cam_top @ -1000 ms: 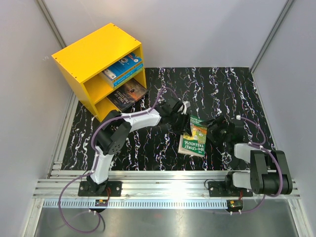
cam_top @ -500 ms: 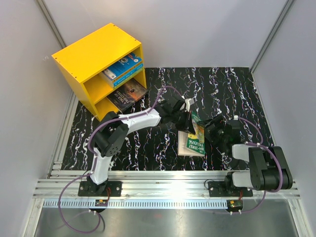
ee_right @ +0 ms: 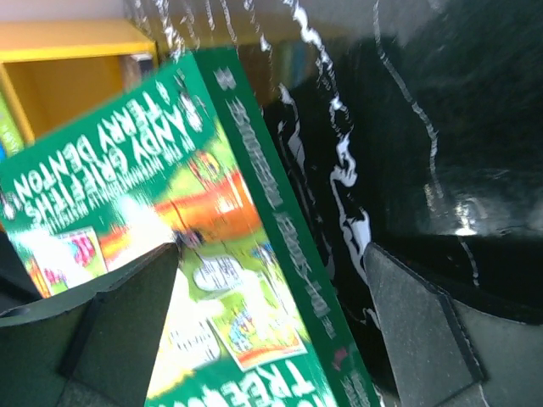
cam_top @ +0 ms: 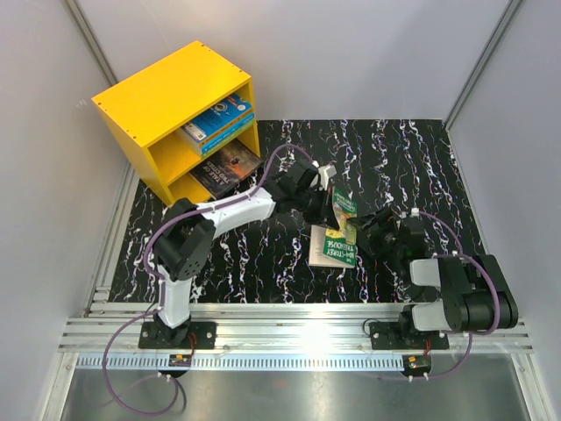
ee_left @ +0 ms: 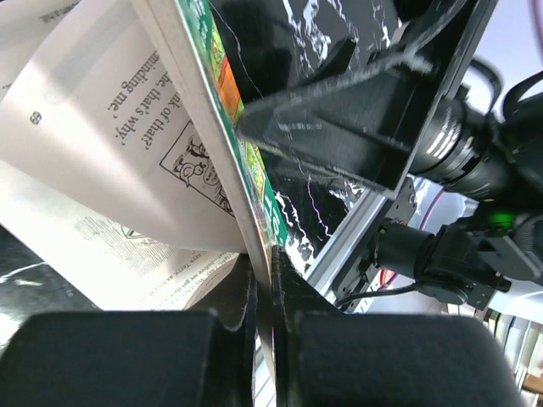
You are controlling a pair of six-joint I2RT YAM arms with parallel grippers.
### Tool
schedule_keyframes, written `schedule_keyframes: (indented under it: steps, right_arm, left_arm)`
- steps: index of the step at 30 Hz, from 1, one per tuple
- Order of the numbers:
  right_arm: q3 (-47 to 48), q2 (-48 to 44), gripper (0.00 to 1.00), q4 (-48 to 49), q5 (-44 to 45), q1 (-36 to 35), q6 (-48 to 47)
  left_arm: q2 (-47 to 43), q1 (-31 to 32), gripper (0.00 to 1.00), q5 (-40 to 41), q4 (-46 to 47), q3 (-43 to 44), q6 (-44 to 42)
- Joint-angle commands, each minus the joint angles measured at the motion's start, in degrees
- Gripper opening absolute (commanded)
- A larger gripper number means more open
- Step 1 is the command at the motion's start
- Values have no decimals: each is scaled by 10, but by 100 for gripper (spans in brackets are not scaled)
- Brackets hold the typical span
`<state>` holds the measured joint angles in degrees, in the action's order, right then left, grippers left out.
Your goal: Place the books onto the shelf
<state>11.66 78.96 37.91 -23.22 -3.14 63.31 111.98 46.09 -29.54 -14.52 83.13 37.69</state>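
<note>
- Left fingers point(ee_left: 153, 356) clamped on the thin green glossy paperback's point(ee_left: 222, 85) cover edge; only the left wrist view shows pages fanning loose.
- Top view: bright yellow boxy shelf point(cam_top: 166, 96) far left, book on the black marbled counter point(cam_top: 412, 167), well apart.
- Right fingers point(ee_right: 114, 318) wide open, empty, beside the book.

Grey walls point(cam_top: 351, 53), black marbled mat point(cam_top: 412, 158).
White and purple veins run across the mat; aluminium rails point(cam_top: 289, 320) border its near edge, and a brushed metal sheet point(cam_top: 289, 395) below them catches bright glare.
</note>
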Motion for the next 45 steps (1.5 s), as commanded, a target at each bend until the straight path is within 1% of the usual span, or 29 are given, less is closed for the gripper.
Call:
schedule_keyframes:
  steps: [1, 6, 7, 8, 9, 10, 11, 12, 15, 17, 18, 19, 20, 21, 22, 23, 24, 26, 28, 30, 31, 33, 34, 35, 37, 38, 42, 44, 45]
  right_arm:
    - [-40, 45, 100, -7, -25, -10, 4]
    - [-65, 128, 100, 207, -95, -11, 53]
    - [-67, 146, 99, 284, -105, -11, 63]
    - [-70, 166, 100, 328, -125, -13, 85]
    - [-74, 212, 100, 373, -135, -13, 96]
    - [-74, 238, 100, 463, -144, -16, 109]
    - [-74, 266, 100, 513, -162, -16, 135]
    - [-59, 311, 100, 519, -177, -18, 146]
    - [-44, 347, 100, 523, -180, -34, 140]
    - [-45, 344, 100, 522, -179, -38, 130]
    - [-46, 334, 100, 522, -178, -38, 127]
    - [-47, 328, 100, 521, -179, -38, 125]
    - [-47, 321, 100, 522, -182, -38, 122]
    - [-47, 312, 99, 521, -183, -39, 120]
    - [-47, 307, 98, 520, -183, -39, 117]
    - [-45, 306, 94, 520, -187, -38, 115]
    - [-44, 305, 84, 521, -189, -40, 113]
    - [-40, 309, 75, 521, -196, -40, 109]
    - [-36, 317, 61, 521, -198, -43, 106]
    - [-34, 326, 54, 521, -199, -46, 103]
    - [-33, 327, 43, 520, -198, -49, 101]
    - [-30, 334, 36, 521, -201, -50, 100]
    - [-30, 335, 25, 521, -200, -54, 99]
    - [-30, 334, 19, 521, -199, -55, 100]
    - [-28, 332, 8, 521, -197, -60, 100]
    - [-28, 329, 0, 520, -191, -70, 102]
    - [-19, 291, 0, 516, -160, -118, 119]
    - [1, 252, 0, 482, -134, -150, 126]
    - [11, 235, 0, 430, -111, -186, 120]
  left_arm:
    - [-47, -11, 0, -25, 57, 15, -3]
    - [-47, -22, 0, -69, 119, -16, 34]
    - [-48, -25, 0, -74, 140, -27, 40]
    - [-48, -28, 0, -77, 143, -31, 44]
    - [-47, -28, 0, -82, 158, -35, 50]
    - [-44, -28, 0, -84, 169, -38, 50]
    - [-36, -32, 0, -88, 177, -44, 52]
    - [-31, -34, 0, -97, 186, -50, 60]
    - [-4, -42, 0, -119, 230, -65, 78]
    - [16, -43, 0, -117, 209, -59, 69]
    - [21, -43, 0, -98, 186, -44, 43]
    - [27, -43, 5, -82, 127, -33, 28]
    - [34, -43, 16, -64, 99, -23, 13]
    - [35, -43, 36, -32, 75, -7, -14]
    - [33, -42, 67, -15, 38, -3, -23]
    - [29, -43, 77, 12, 24, 1, -30]
    - [25, -43, 97, 22, 14, 4, -43]
    - [16, -43, 99, 43, -15, 11, -54]
    - [8, -43, 99, 79, -46, 20, -69]
    - [-4, -43, 99, 112, -66, 27, -83]
    - [-7, -43, 99, 127, -90, 38, -89]
    - [-19, -43, 99, 170, -117, 47, -107]
    - [-31, -43, 99, 188, -143, 55, -114]
    - [-37, -43, 99, 226, -156, 58, -125]
    - [-52, -43, 99, 264, -196, 62, -133]
    - [-70, -43, 99, 292, -206, 63, -137]
    - [-146, -43, 99, 351, -239, 37, -140]
    - [-207, -43, 99, 367, -244, 20, -144]
    - [-248, -43, 99, 374, -254, 3, -145]
